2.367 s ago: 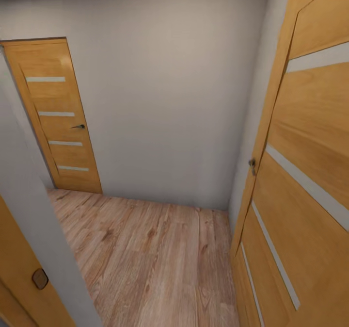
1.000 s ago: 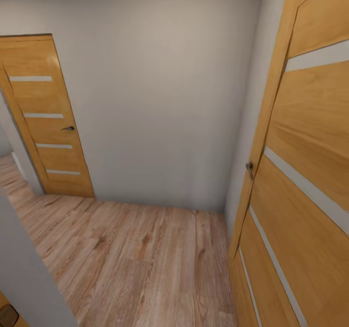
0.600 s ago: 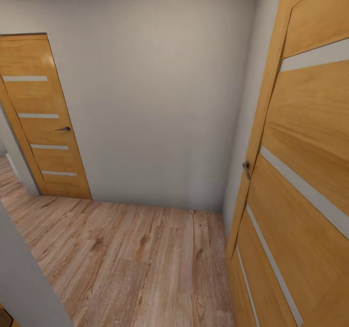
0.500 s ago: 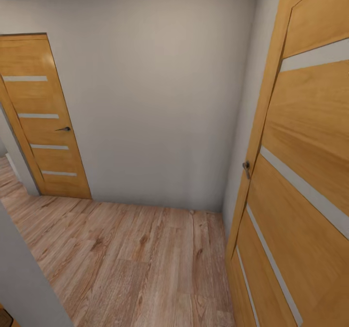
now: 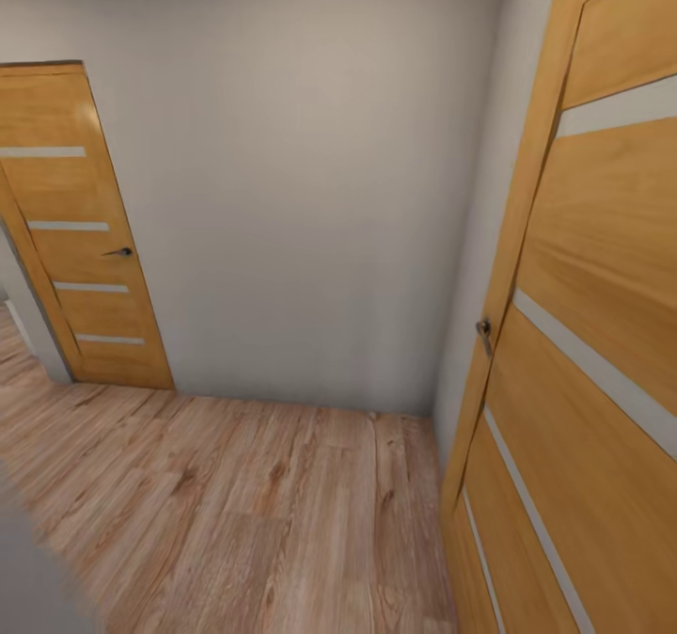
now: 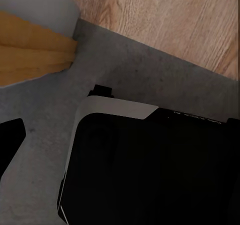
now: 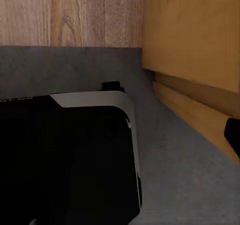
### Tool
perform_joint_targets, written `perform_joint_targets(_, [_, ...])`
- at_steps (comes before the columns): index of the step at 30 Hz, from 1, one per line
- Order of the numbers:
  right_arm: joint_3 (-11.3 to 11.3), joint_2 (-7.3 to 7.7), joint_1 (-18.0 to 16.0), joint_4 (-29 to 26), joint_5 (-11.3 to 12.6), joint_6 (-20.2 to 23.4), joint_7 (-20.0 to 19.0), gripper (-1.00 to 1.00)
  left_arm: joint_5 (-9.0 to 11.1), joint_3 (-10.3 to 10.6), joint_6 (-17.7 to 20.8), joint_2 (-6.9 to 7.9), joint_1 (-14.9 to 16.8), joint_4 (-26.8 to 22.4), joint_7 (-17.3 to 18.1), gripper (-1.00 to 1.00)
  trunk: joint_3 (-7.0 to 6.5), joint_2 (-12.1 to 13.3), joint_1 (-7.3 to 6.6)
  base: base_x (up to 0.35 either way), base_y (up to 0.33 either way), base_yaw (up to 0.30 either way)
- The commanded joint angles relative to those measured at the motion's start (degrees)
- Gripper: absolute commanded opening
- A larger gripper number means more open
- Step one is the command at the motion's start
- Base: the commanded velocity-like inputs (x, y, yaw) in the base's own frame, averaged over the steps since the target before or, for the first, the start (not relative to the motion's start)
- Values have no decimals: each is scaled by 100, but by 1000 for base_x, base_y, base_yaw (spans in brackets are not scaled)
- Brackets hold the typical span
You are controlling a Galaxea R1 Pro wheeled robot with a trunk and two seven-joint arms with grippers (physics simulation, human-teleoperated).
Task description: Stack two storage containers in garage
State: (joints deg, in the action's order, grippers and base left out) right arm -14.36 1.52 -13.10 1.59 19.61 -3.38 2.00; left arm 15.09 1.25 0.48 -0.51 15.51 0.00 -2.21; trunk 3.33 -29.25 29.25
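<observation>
Wrist views show grey floor (image 6: 45, 135) under the robot base (image 6: 150, 165); hand states cannot be told.

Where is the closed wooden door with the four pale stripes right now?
In the head view the striped door stands at the far left, set in the grey-white wall, its foot meeting the light wood plank floor.
</observation>
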Motion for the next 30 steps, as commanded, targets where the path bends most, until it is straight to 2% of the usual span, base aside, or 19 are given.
perform_joint_targets(1, [-48,-2,-8,17,50,-31,2,100,37,16,5,-2,5,0,-18,100,11,-9,5,305,0,0])
perform_joint_targets(13, [-43,-2,-8,17,52,-31,2,100,37,16,5,1,5,0,-24,100,11,-9,5,261,0,0])
perform_joint_targets(30, [-40,-2,-8,17,52,-32,2,100,37,16,5,-1,5,0,-25,100,11,-9,5,26,6,-42])
